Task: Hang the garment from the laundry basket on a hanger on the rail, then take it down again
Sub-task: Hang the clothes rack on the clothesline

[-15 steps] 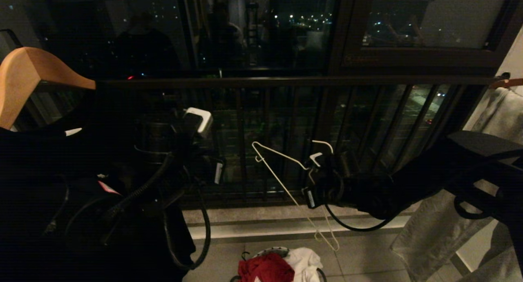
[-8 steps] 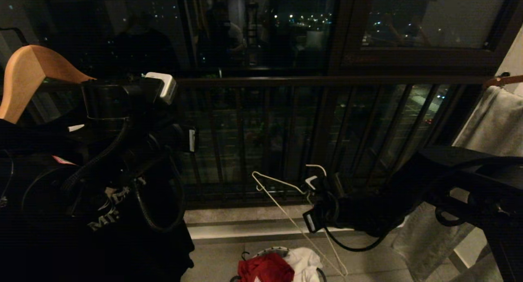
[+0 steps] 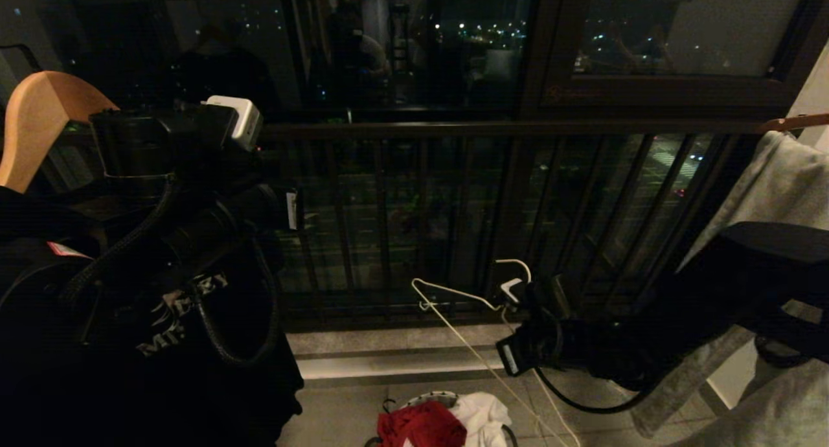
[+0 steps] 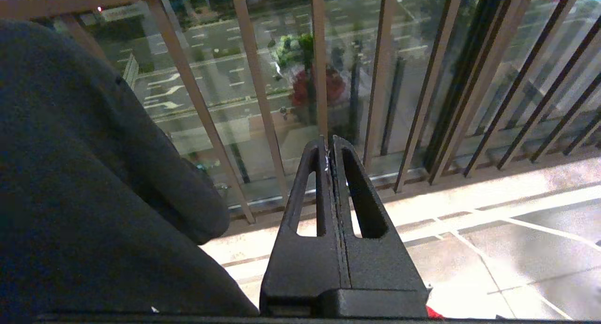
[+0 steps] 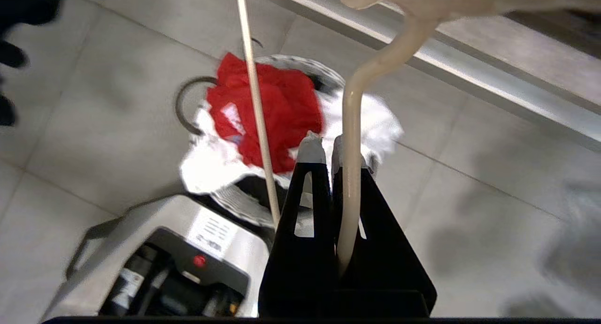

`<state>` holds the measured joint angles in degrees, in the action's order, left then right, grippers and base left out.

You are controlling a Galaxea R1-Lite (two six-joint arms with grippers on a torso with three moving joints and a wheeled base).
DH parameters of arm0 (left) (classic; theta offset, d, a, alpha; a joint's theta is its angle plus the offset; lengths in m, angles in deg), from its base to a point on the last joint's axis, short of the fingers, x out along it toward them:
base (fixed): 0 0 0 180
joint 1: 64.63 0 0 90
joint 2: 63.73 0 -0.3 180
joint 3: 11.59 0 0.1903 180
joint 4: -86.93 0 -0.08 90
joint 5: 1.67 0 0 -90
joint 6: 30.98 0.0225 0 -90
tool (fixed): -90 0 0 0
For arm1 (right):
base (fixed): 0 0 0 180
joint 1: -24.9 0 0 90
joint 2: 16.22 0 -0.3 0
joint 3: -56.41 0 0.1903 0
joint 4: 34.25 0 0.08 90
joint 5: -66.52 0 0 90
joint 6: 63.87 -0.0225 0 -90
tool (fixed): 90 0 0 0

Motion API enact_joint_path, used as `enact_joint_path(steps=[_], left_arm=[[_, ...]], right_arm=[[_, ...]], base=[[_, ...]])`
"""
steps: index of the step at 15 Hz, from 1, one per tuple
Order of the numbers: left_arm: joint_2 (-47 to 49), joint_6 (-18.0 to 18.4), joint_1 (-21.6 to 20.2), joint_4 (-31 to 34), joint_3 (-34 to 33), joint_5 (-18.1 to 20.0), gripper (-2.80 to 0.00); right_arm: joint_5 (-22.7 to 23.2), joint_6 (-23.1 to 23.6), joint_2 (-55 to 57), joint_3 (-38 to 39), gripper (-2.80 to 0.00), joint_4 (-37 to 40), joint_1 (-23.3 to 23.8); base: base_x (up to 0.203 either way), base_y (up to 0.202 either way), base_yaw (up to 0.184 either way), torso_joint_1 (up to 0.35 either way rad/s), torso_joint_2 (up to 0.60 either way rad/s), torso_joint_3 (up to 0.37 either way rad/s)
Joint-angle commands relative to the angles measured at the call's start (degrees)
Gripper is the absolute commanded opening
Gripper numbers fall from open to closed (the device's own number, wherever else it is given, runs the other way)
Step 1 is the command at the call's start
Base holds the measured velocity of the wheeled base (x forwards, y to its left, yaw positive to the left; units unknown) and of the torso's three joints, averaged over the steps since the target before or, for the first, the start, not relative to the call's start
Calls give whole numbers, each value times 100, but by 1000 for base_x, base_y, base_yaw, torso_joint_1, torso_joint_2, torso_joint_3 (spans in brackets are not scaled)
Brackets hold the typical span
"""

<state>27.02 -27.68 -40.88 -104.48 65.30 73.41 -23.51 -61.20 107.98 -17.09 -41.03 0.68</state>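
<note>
Right gripper [image 3: 518, 291] is clamped on the neck of the hanger [image 3: 453, 324] — the right wrist view shows the white wire pinched between its closed fingers [image 5: 310, 183], with the thin bottom rod running past them. In the head view the hanger hangs tilted below the balcony rail [image 3: 453, 128], near the lower bars, its hook free of anything. Left gripper [image 4: 331, 150] is shut with nothing between its fingers, raised beside the black T-shirt [image 3: 162, 317] that hangs from the wooden hanger [image 3: 39, 123] at the left.

The garment [image 3: 421, 426] lies bunched in the laundry basket [image 3: 414, 400] on the floor tiles, beside a white cloth [image 3: 482, 414] in the same basket; from the right wrist camera it sits directly beneath the held hanger.

So the task looks to be near its end — the hanger is in hand, and the red shirt is no longer on it. What seems left is only putting the hanger away. The right gripper is the likely one to do that.
</note>
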Motion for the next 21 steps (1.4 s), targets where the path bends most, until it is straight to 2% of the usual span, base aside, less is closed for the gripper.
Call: enact_joint_path(steps=[1,4,6,8,10,14,19,21], left_arm=[[-88,12,-2,-11,-12,-21,-280],[-132,30,-2,-11,-25,-21,-280],[-207,30,-2,-11,-31,-21,-280],[-260,30,-2,-3,-37,-21,-280],[-272,30,-2,-11,-43,-21,-280],[-278,39,-2,-11,-61,-21,-280],[-304,39,-2,-11,-69,-21,-280],[-304,48,-2,-11,-69,-21,-280]], right_arm=[[-374,34,-807,425,-280,-25,5],[-732,277,-1880,736,-280,13,21],[-1137,738,-2618,867,-280,22,39],[-1351,1182,-3259,827,-280,28,76],[-1746,1637,-3631,432,-280,20,265],[-2025,1940,-3891,-382,-280,32,592],[-2075,1980,-4083,-1599,-280,1003,772],[-2188,1980,-4218,-1712,-280,1271,828]], base=[[0,0,0,0,0,0],[0,0,0,0,0,0],[0,0,0,0,0,0],[0,0,0,0,0,0],[0,0,0,0,0,0],[0,0,0,0,0,0],[0,0,0,0,0,0],[0,0,0,0,0,0]])
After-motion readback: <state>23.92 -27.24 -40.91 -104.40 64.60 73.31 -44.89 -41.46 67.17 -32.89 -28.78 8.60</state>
